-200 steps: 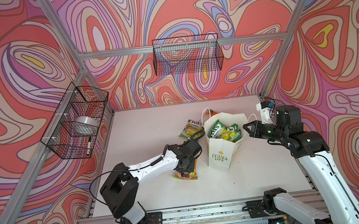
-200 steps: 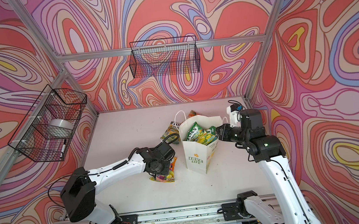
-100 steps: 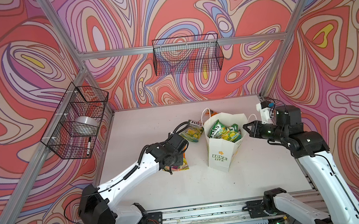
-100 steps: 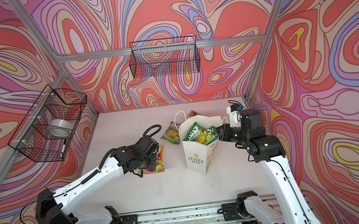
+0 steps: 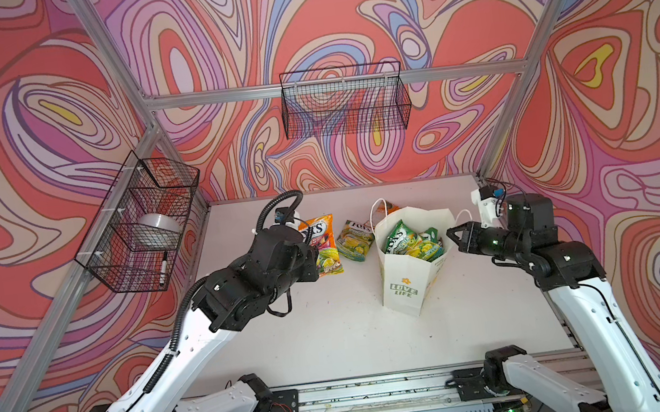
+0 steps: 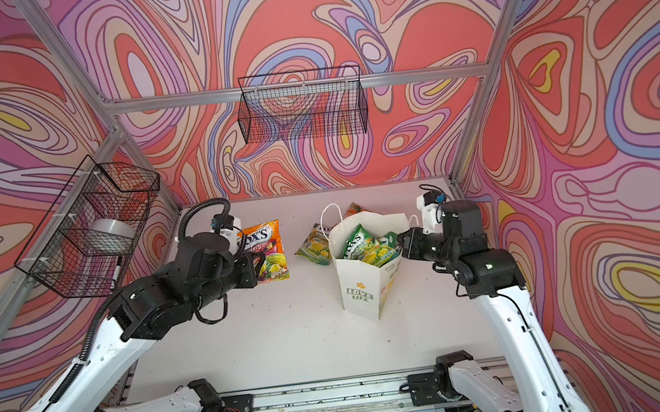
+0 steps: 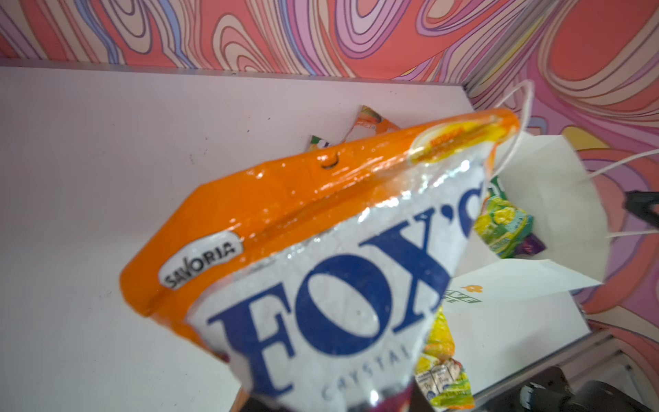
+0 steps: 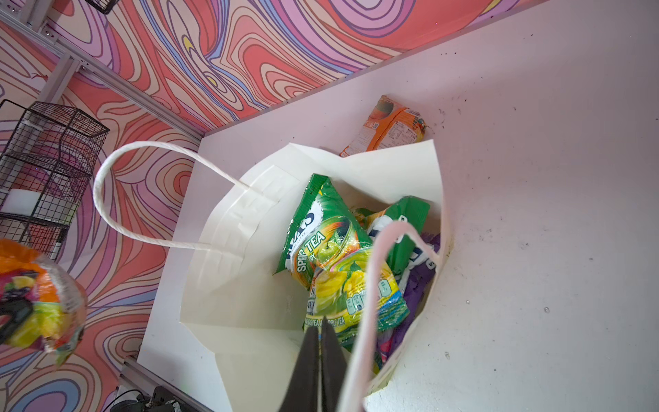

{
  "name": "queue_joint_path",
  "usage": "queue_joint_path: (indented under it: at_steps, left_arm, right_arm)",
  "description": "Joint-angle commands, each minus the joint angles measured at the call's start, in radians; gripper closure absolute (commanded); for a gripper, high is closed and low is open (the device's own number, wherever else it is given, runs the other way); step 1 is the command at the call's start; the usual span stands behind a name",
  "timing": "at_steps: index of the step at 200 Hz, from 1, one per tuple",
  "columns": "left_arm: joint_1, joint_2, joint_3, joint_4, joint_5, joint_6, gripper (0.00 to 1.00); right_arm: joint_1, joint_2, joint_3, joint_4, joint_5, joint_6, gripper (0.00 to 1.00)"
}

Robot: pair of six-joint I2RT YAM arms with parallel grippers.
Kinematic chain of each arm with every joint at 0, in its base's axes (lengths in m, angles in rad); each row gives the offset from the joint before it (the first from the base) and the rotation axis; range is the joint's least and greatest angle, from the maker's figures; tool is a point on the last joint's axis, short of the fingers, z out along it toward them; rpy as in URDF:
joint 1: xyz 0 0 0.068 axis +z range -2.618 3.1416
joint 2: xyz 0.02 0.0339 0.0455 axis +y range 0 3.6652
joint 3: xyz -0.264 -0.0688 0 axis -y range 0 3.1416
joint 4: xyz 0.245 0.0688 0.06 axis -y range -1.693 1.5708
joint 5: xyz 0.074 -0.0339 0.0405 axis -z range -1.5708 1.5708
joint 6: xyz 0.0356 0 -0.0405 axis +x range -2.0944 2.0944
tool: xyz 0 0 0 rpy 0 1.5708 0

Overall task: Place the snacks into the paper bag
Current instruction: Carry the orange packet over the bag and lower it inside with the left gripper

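While the paper bag (image 5: pixel 406 287) stands upright and open on the right half of the white table (image 5: pixel 334 340), the left gripper (image 5: pixel 312 259) hangs above the table to the bag's left with an orange snack packet (image 5: pixel 319 237) in its grasp. Its jaws stand only a narrow way apart, pinched on the middle of that packet, so the orange sealed top and the blue "FOX'S" lettering rise away from the wrist and fill the left wrist view (image 7: pixel 321 267). In both top views the packet is clear of the bag, well short of its mouth (image 6: pixel 266 247).

On the bag's other side, the right gripper (image 5: pixel 453 236) has its jaws pressed fully together. In the right wrist view its dark fingertips (image 8: pixel 317 356) sit right at the bag's near rim (image 8: pixel 228 271), next to one white cord handle (image 8: pixel 371 285). Whether a fold of paper is nipped between them cannot be told.

Inside the bag lie several snacks: a green packet (image 8: pixel 321 228) on top, a green-yellow one (image 8: pixel 356 296) under it and a purple one (image 8: pixel 422 281) against the wall. Outside it, a green-yellow packet (image 5: pixel 355 240) lies flat on the table just beside the bag's left wall, and an orange-white packet (image 8: pixel 388 125) lies close behind the bag.
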Motion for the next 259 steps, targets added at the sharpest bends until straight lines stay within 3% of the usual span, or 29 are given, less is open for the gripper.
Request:
queue_joint_path:
  at_steps: [1,69,152,207,259]
  left_arm:
    - [0.001,0.045,0.086,0.12,0.112,0.047,0.71]
    - [-0.168,0.375,0.405,0.229,0.155,0.165,0.72]
    - [-0.212,0.783,0.752,0.141,0.181,0.282,0.72]
    - [-0.23,0.883,0.757,0.069,0.14,0.307,0.72]
    - [-0.24,0.863,0.68,0.037,0.127,0.297,0.72]
  right_arm:
    - [0.0,-0.019,0.009,0.029,-0.001,-0.006,1.0]
    - [-0.002,-0.035,0.0,0.014,-0.001,-0.003,1.0]
    - [-0.001,-0.048,0.002,-0.002,0.005,-0.009,1.0]
    - [0.0,-0.046,-0.002,0.004,0.002,-0.009,1.0]
    - [-0.002,-0.038,-0.009,0.017,-0.002,-0.011,1.0]
